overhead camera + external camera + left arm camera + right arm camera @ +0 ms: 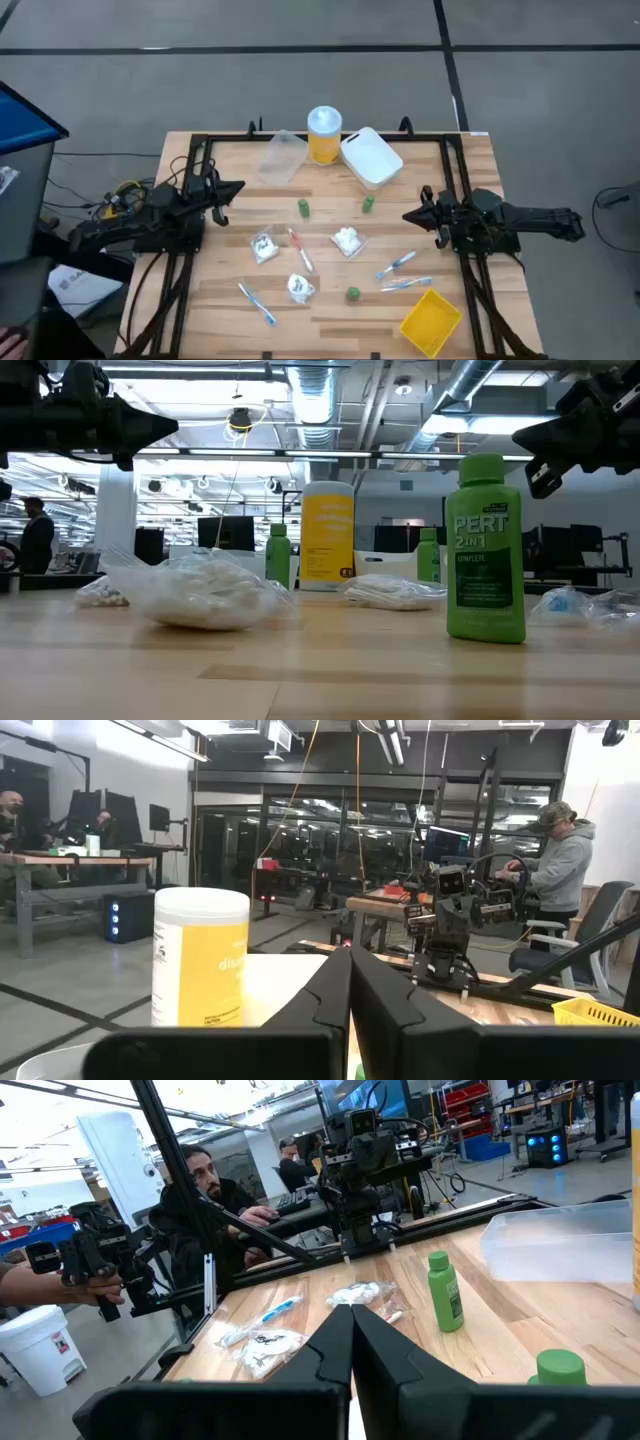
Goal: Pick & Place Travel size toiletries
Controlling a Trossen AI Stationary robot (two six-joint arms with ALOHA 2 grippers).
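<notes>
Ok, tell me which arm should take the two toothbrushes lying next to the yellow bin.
Right. Its gripper hangs short of the two toothbrushes on its own side, near the yellow bin. The left gripper waits across the table.

Green bottles [302, 207], yellow jar [324, 135], apparently white-lidded.

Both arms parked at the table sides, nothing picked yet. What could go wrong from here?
1. The green bottles stand upright; a sideways gripper approach could topple them.
2. The thin toothbrushes lie flat on the wood, so the right gripper may scrape the table.
3. The clear packets look crinkly and may slip.
</notes>
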